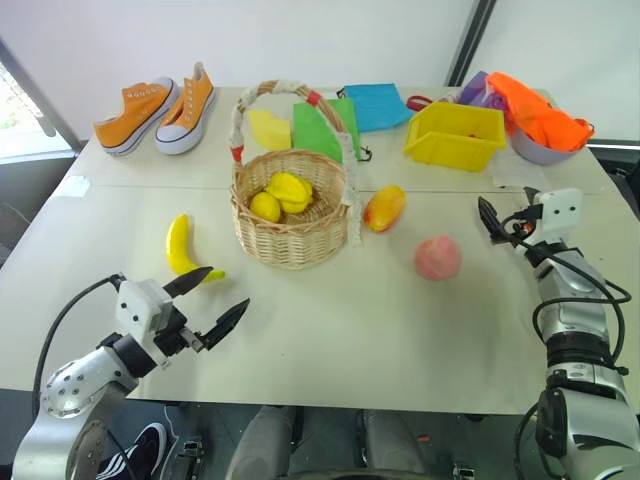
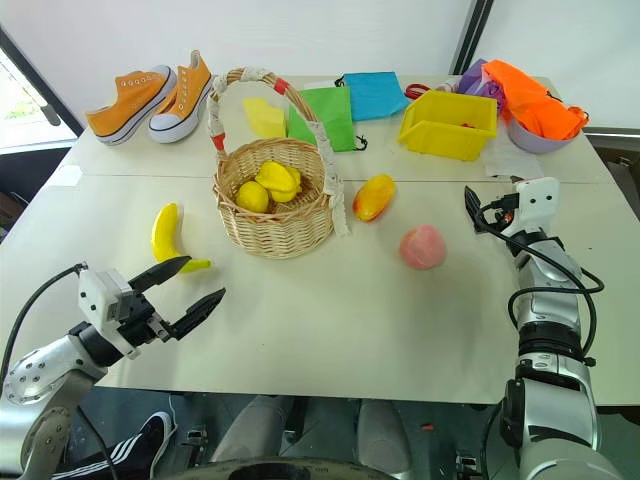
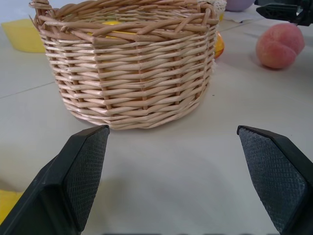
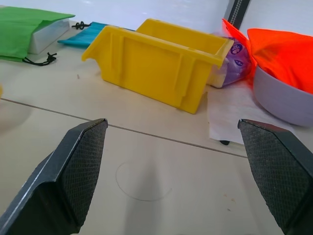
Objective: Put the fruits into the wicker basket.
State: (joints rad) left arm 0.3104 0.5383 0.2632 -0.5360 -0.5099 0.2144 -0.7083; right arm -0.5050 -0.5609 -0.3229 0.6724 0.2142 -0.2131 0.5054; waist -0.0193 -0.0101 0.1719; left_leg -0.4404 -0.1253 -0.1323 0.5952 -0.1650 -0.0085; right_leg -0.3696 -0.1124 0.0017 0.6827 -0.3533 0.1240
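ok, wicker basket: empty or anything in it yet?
Not empty. The wicker basket stands upright holding a lemon and a star fruit.

Five toy fruits: curved yellow banana (image 1: 180, 246), orange-yellow mango (image 1: 384, 208), pink round peach (image 1: 437, 258), yellow lemon (image 1: 265, 207) and yellow star fruit (image 1: 290, 190) (these two lie inside). One round tan wicker basket (image 1: 290, 235), two orange canvas sneakers (image 1: 160, 110), one yellow rectangular plastic bin (image 1: 455, 136).

Head cameras look down over the table (image 1: 330, 340); left wrist faces the basket (image 3: 132, 73) closely, right wrist the yellow bin (image 4: 156, 63).
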